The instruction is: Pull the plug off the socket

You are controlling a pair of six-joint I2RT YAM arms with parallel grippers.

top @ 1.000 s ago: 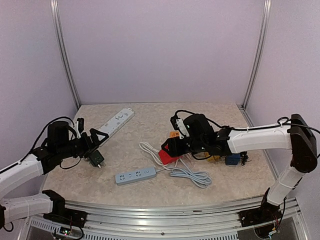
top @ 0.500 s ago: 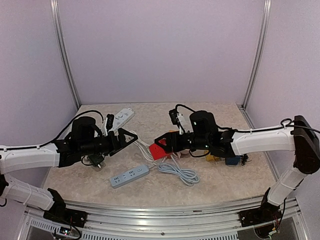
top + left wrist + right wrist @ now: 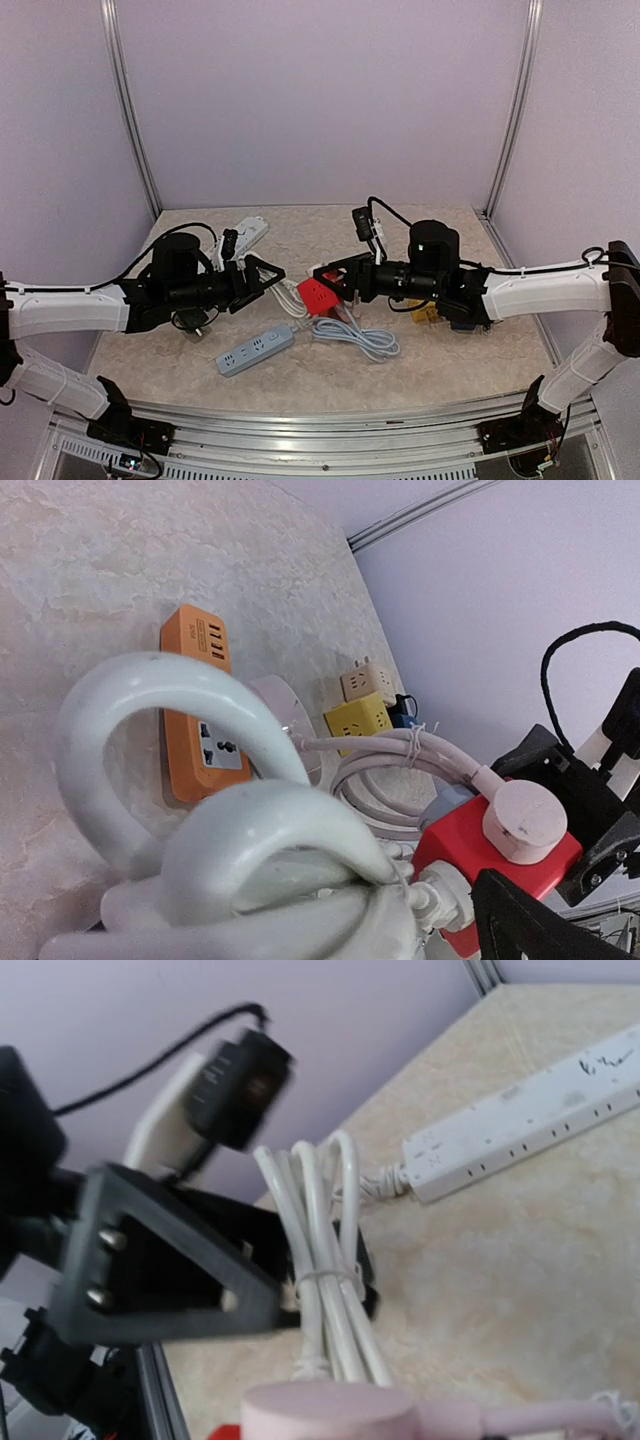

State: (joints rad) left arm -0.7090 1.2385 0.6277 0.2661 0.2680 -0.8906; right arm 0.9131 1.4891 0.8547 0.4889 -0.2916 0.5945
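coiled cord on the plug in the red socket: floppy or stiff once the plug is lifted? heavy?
Likely floppy: the cord lies slack in loops on the table, bound by one tie. Probably light, so it should trail the plug. It seems to run to the blue power strip, which may get dragged.

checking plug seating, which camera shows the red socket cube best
Left wrist: the red socket cube is close, with the pink plug on it clear. Top external shows it small; right wrist only a red sliver at its bottom edge.
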